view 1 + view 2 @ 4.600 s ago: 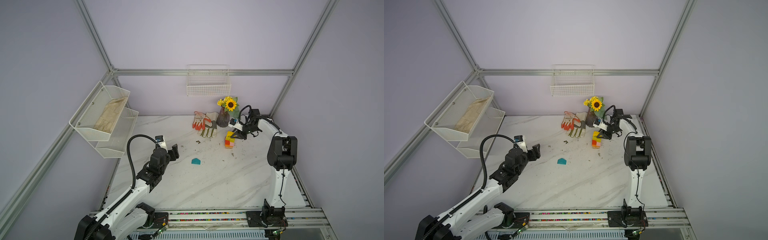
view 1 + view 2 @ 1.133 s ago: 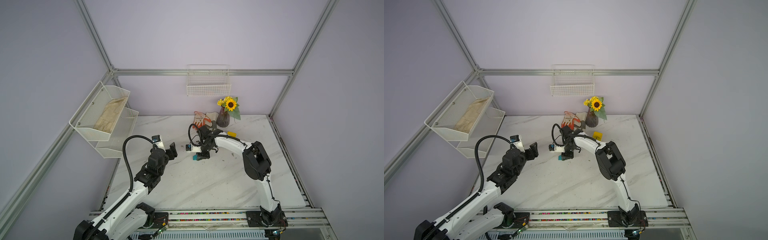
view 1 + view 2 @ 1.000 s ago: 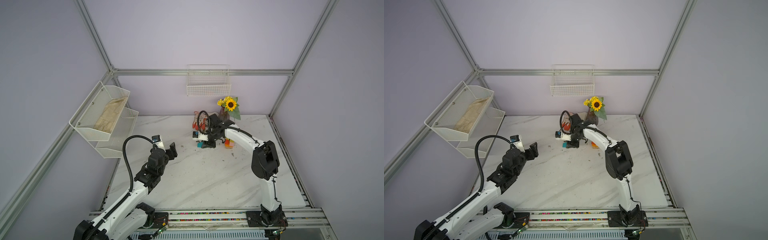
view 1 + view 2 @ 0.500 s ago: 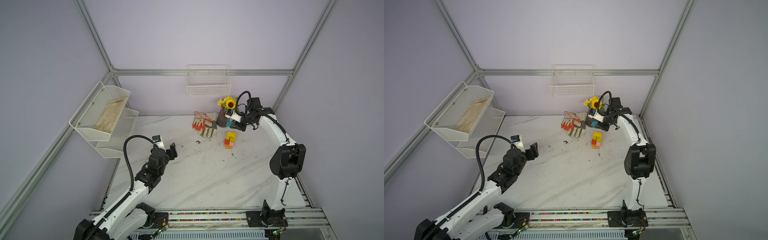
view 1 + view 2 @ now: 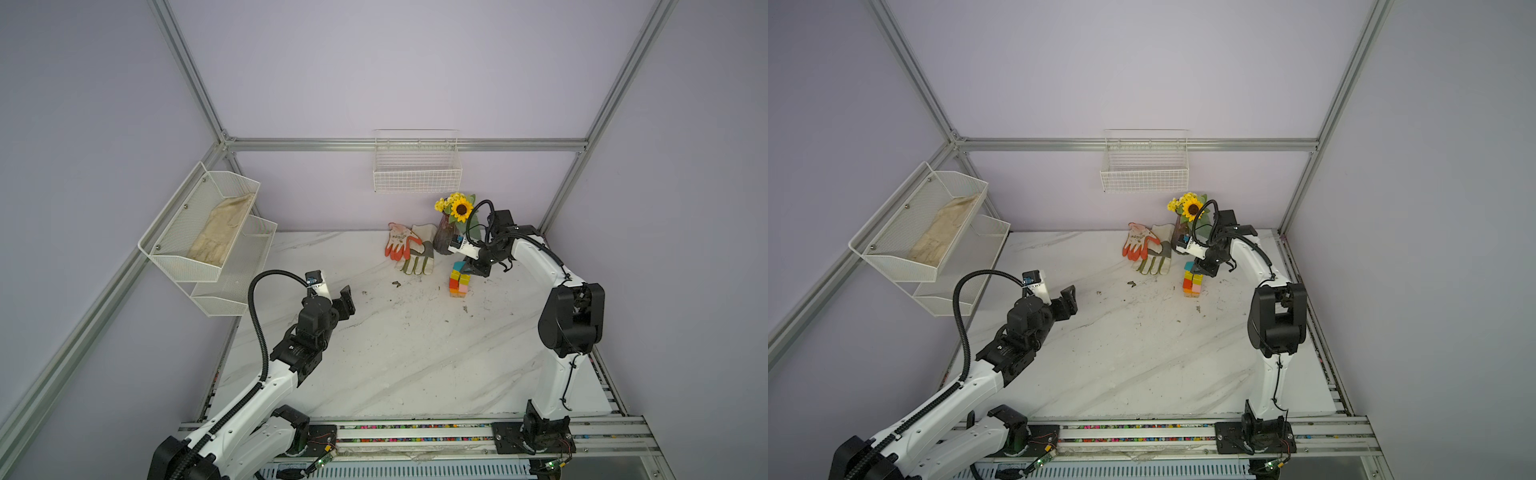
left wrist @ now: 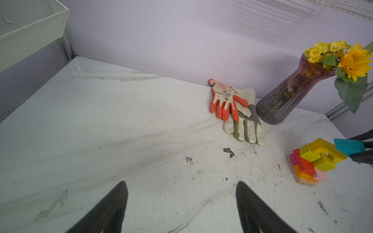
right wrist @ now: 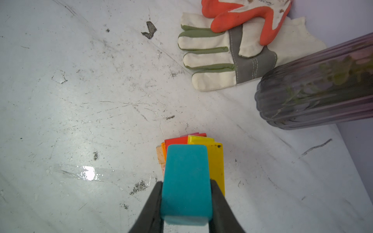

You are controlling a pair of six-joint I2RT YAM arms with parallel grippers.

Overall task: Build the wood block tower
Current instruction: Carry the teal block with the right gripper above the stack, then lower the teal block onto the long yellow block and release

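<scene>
**Late stage of the tower build.** In both top views the tower (image 5: 458,286) (image 5: 1192,286) stood on the worktop (image 5: 395,357) right of centre, just below the vase (image 5: 441,241) and to the right of the gloves (image 5: 409,253). In the left wrist view it appeared at the right edge of the frame as a stack of tan, orange, red, pink and magenta pieces. Yellow blocks (image 6: 321,153) sat on top, and the layers were somewhat twisted against one another. The right claw (image 7: 186,201) was closed on the teal block (image 7: 186,177), its two fingers pressed against the block's sides, and held it at the level of the stack's top. In the left wrist view the teal block (image 6: 348,146) lay just beside the upper yellow piece; whether the two touched could not be told. The left claw (image 6: 181,184) hung wide and empty over bare worktop at the lower centre of its frame, well apart from the tower. No loose block was visible elsewhere on the worktop, so the teal piece was judged to be the last one. Left to do: seat it on the yellow top, release it, and withdraw without nudging the uneven layers.
</scene>
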